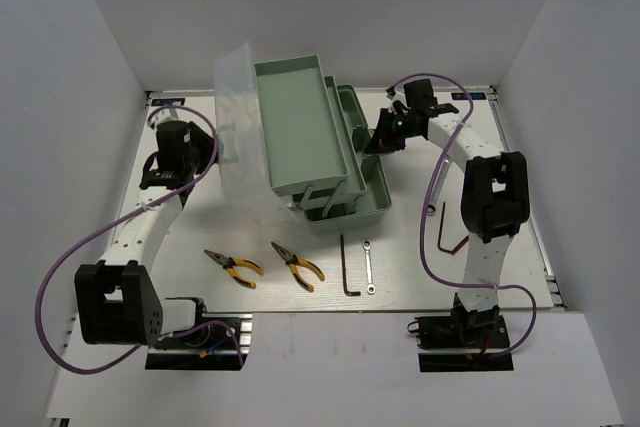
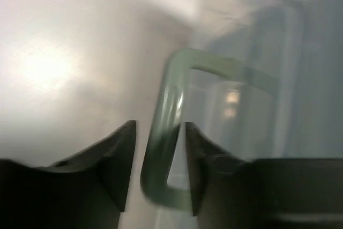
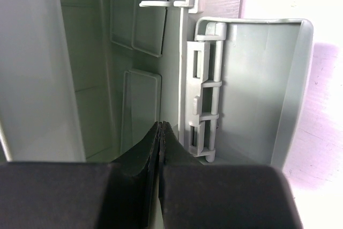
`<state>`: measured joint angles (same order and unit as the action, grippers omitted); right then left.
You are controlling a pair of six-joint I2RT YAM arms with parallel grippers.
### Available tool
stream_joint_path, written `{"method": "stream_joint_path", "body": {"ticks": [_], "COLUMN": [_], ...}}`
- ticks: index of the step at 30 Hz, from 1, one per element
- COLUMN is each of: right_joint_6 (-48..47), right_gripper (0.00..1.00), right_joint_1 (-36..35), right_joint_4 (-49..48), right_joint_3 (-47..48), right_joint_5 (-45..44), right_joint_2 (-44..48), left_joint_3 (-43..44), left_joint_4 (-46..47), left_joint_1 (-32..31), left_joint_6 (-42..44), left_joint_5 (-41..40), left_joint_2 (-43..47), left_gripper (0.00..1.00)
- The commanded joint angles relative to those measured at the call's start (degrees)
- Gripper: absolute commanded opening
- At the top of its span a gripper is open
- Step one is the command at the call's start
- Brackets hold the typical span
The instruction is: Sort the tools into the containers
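You see plain white walls (image 1: 80, 97) along the left, far and right edges of the white tabletop (image 1: 200, 232); lighting is even.

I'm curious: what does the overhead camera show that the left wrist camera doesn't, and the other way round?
Only the overhead view shows the whole toolbox and the tools lying on the table: two yellow-handled pliers, a black hex key, a wrench and a reddish hex key. Only the left wrist view shows, close up, the left pincer open, with a finger on either side of the pale green handle. Both show the translucent lid.
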<state>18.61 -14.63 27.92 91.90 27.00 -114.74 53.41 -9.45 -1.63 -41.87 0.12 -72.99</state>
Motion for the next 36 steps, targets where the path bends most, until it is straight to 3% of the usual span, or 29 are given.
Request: {"method": "stream_joint_path", "body": {"ticks": [1, 5, 13, 16, 20, 24, 30, 33, 36], "right_joint_6": [-2.4, -2.5, -2.5, -2.4, -2.4, -2.2, -2.6, -5.1, -7.2], "right_gripper": [0.00, 0.00, 0.00, 0.00, 0.00, 0.00, 0.00, 0.01, 0.21], "right_joint_1": [0.8, 0.8, 0.8, 0.8, 0.7, 0.6, 0.7, 0.8, 0.7], "right_joint_4": [5.9, 6.6, 5.7, 5.9, 5.5, 5.4, 4.8, 3.1, 2.1], "right_joint_3": [-3.1, -3.3, -3.5, -3.6, -3.7, -3.6, -3.3, -3.1, -3.0], "right_joint_5": [-4.6, -4.5, -4.3, -4.3, -4.2, -4.2, -2.6, 3.4, 8.8], "right_joint_2": [-0.2, -0.1, -0.2, 0.2, 0.2, 0.0, 0.2, 1.7, 5.3], "left_joint_3": [-1.2, 1.4, 4.9, 8.0, 16.7, 20.4, 20.4, 18.8, 15.0], "left_joint_4": [-13.8, -16.9, -21.7, -28.0, -44.7, -50.7, -49.4, -45.4, -39.9], "left_joint_1": [1.5, 2.6, 2.6, 2.6, 2.6, 2.6, 2.6, 2.6, 2.1], "left_joint_6": [2.8, 2.3, 2.8, 0.0, -5.2, -5.2, -1.2, 4.3, 11.6], "left_joint_5": [-9.7, -11.0, -12.9, -16.6, -23.6, -26.4, -25.1, -17.6, -10.7], "left_joint_2": [0.2, 0.7, 4.9, 6.3, 5.7, 7.3, 14.5, 15.9, 18.1], "left_gripper": [0.57, 0.76, 0.81, 0.82, 0.84, 0.86, 0.89, 0.89, 0.82]}}
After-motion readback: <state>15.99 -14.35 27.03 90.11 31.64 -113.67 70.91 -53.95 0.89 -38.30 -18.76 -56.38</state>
